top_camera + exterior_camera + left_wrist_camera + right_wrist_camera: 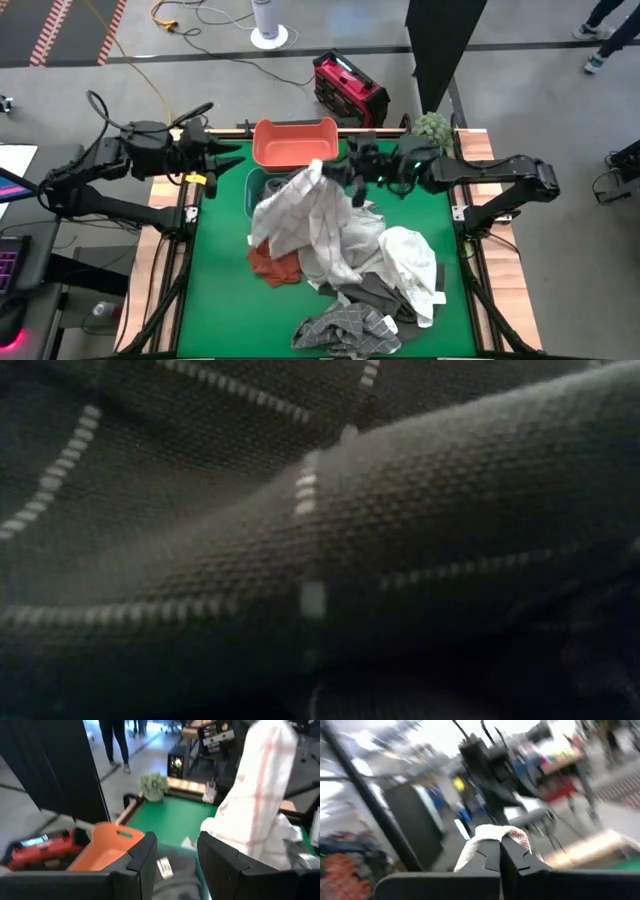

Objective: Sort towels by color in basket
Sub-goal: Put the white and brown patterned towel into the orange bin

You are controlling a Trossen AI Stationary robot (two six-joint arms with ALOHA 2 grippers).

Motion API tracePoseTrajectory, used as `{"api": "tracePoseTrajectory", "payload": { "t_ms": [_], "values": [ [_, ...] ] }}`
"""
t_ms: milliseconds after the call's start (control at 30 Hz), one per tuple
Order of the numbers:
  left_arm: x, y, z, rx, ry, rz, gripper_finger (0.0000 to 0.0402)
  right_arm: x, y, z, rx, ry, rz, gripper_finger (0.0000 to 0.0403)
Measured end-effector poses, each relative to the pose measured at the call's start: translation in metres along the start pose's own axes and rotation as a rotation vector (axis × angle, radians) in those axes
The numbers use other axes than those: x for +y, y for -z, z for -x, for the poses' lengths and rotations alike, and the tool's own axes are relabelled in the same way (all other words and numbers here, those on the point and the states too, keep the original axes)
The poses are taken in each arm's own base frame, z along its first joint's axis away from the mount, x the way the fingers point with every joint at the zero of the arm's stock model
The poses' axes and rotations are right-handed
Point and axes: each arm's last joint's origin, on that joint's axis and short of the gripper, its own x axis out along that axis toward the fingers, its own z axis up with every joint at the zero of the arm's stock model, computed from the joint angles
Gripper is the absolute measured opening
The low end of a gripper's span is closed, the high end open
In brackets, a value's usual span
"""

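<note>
White checked towel (pixel 312 205) pinched by right end effector (pixel 335 175), hanging lengthwise over the heap mid-table, just short of orange basket (pixel 293 143) at far edge; left end effector (pixel 222 160) parted, empty.

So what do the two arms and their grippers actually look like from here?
Both arms are dark, near-black, built of slim jointed links with rounded motor housings and thin black cables looping off them. The left gripper carries a small yellow tag near its base; its fingers are slim, black and tapered. The right gripper has green lights glowing behind it.
</note>
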Motion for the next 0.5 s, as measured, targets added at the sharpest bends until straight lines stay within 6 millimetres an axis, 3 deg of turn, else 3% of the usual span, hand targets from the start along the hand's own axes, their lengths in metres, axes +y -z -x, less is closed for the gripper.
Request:
{"api": "tracePoseTrajectory", "payload": {
  "t_ms": [133,233,500],
  "values": [
    [-0.002,-0.010,-0.009,-0.084,-0.034,-0.023,0.0132,-0.010,-0.034,0.010,-0.202,-0.064,0.139,0.0014],
    [-0.003,-0.016,-0.017,-0.138,-0.113,-0.053,0.0132,-0.025,-0.055,0.020,-0.285,-0.014,0.227,0.0014],
    [-0.009,-0.024,-0.062,-0.169,-0.299,-0.132,0.0132,-0.085,-0.067,0.033,-0.134,0.125,0.297,0.0014]
  ]
}}
